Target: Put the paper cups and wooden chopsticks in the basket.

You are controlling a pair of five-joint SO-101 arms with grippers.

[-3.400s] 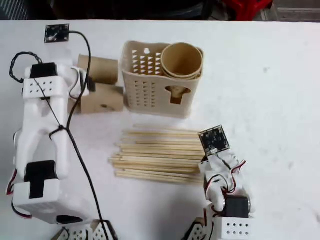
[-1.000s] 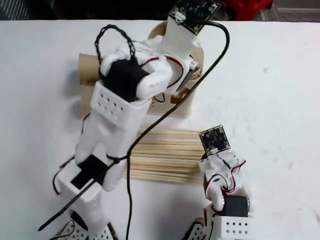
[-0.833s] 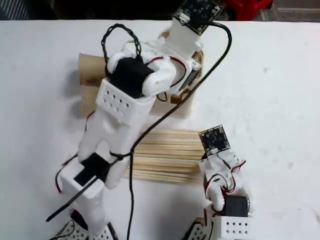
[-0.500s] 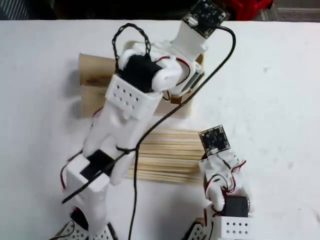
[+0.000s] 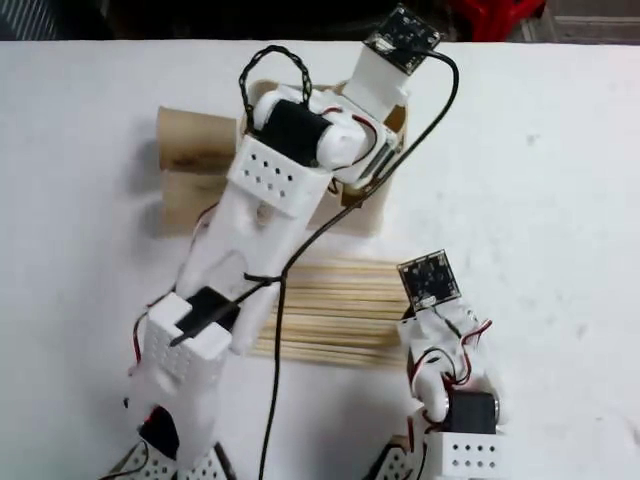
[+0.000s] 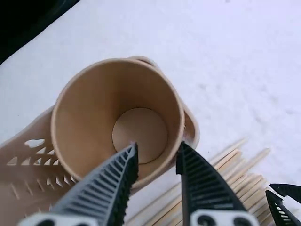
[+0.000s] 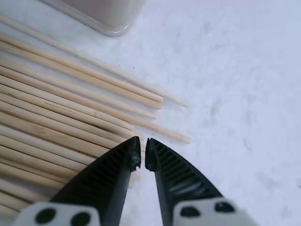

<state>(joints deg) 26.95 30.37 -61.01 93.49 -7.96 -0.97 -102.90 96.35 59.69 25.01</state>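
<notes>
my left arm has swung over from the bench's left side to the basket. my left hand (image 6: 156, 149) is released, one finger inside the rim of the paper cup (image 6: 89, 108) and one outside; the cup stands upright in the basket (image 6: 21, 157). two more cups (image 5: 188, 140) lie on their sides on the bench (image 5: 540, 150) beside the basket. my right hand (image 7: 140, 154) is clenched nearly tip to tip over the ends of the chopsticks (image 7: 51, 117), piled before the basket.
</notes>
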